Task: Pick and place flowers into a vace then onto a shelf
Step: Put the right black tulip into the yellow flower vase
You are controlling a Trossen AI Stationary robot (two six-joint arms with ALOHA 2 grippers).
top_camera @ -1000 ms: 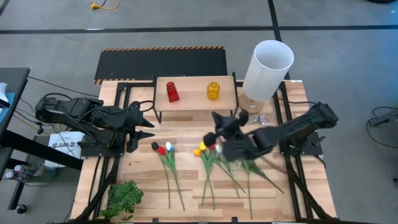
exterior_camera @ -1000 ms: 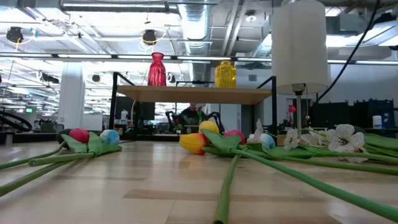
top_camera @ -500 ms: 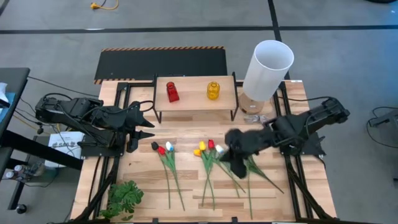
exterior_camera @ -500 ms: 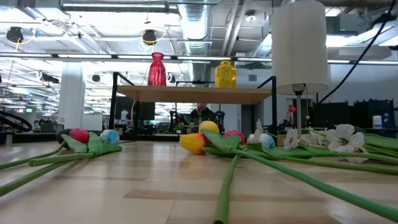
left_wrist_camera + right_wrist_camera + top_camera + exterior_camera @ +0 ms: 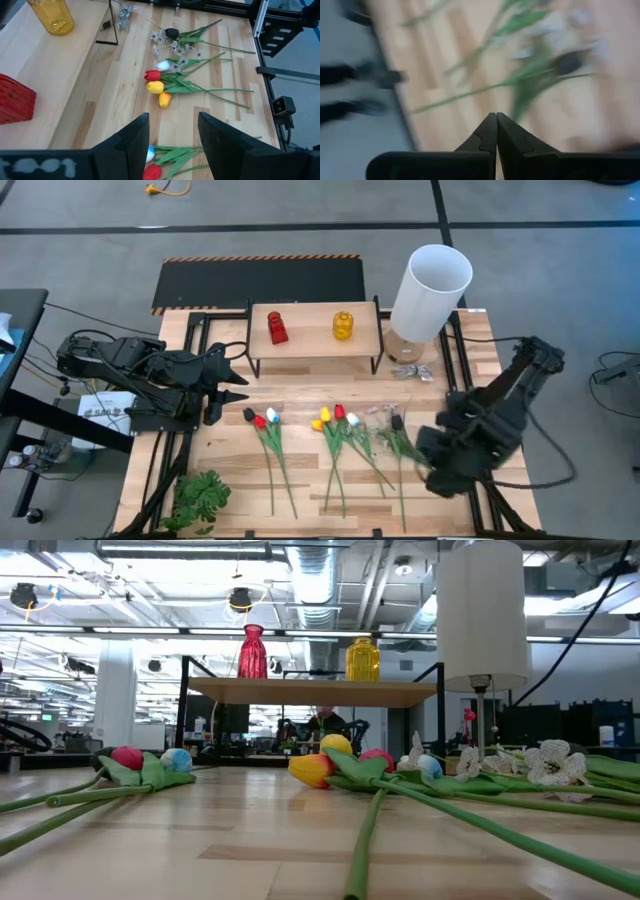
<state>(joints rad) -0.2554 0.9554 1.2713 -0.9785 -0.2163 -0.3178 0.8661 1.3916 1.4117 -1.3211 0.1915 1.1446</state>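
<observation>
The flowers lie flat on the table in two bunches. One bunch [image 5: 268,445] has dark, red and white heads. The other [image 5: 345,435] has yellow, red and white heads, with the white blossom spray [image 5: 384,416] and a dark head beside it. In the left wrist view the second bunch [image 5: 172,87] lies ahead. The shelf [image 5: 312,332] carries a red vase [image 5: 277,328] and a yellow vase [image 5: 343,326]. My left gripper [image 5: 232,377] waits open at the table's left side. My right gripper [image 5: 438,478] hangs shut over the near right part of the table, right of the stems.
A tall white cylinder [image 5: 430,288] stands at the shelf's right end. A bushy leafy sprig [image 5: 198,498] lies at the near left corner. A black panel with a striped edge [image 5: 260,280] lies behind the shelf. Bare wood shows between the two bunches.
My right arm has swung from in front of the shelf, above the right bunch, toward the table's right and near edges, uncovering the flower heads and the blossom spray. The flowers lie where they were. My left arm has kept still.
</observation>
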